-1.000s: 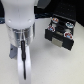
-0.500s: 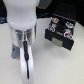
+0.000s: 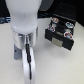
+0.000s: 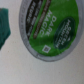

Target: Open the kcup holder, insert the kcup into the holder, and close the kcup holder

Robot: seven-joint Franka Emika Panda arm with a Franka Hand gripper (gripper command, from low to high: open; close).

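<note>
On the table (image 3: 10, 55), the kcup holder (image 3: 61, 34) sits pulled open at the exterior view's right, pods showing; the kcup (image 4: 47, 30) lies below the wrist camera, apparently not yet inserted; end effector (image 3: 26, 46) state cannot be told; insertion and closing remain.

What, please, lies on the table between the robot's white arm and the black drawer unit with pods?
In the exterior view, only bare pale tabletop separates the white arm from the black drawer unit.
</note>
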